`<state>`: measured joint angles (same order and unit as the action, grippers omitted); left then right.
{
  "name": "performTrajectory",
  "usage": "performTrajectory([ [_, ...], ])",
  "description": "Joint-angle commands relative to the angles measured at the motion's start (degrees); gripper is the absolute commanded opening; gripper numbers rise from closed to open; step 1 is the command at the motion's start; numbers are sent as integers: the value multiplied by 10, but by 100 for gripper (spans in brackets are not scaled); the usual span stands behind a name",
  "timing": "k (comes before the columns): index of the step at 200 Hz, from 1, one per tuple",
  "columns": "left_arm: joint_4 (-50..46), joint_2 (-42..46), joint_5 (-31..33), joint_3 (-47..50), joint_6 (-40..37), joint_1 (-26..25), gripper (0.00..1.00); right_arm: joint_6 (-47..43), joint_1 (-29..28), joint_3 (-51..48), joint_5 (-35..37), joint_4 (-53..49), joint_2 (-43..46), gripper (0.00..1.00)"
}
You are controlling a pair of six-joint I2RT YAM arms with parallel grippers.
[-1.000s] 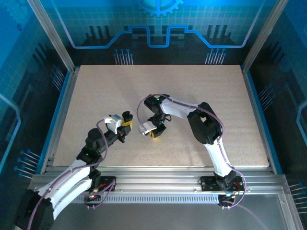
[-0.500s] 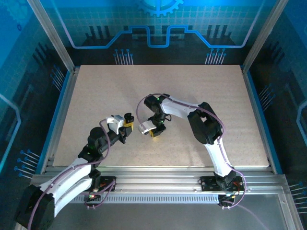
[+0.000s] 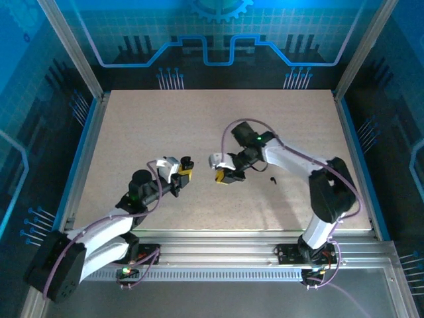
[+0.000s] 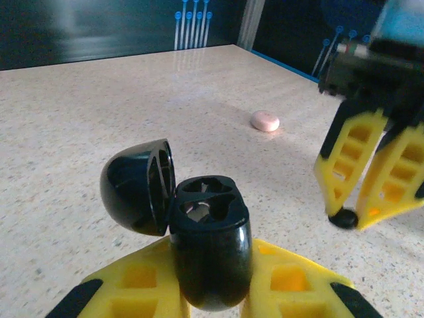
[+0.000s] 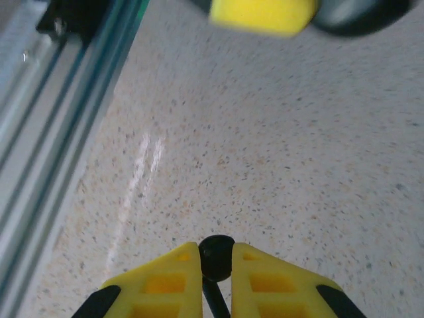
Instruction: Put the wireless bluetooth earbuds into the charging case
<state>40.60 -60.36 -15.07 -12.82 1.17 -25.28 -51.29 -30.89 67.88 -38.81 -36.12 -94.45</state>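
Left fingers (image 3: 183, 174) pinch the open case (image 4: 211, 245), its sockets seemingly empty, over the bench (image 3: 165, 126) left of centre, while right fingers (image 3: 222, 176) beside it pinch an earbud (image 5: 216, 257), so insertion is probably in hand and calls for aligning stem with socket, and a second earbud (image 3: 273, 179) lies further right.

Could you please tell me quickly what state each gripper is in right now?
Left gripper: closed, holding the open charging case.
Right gripper: closed, pinching one earbud.
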Motion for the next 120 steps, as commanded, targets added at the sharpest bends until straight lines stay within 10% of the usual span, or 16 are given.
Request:
performTrajectory([
  [1, 84, -61, -17, -37, -25, -35, 10, 127, 38, -56, -99, 98, 61, 13],
  [120, 397, -364, 1, -148, -29, -143, 9, 654, 84, -347, 96, 565, 375, 14],
])
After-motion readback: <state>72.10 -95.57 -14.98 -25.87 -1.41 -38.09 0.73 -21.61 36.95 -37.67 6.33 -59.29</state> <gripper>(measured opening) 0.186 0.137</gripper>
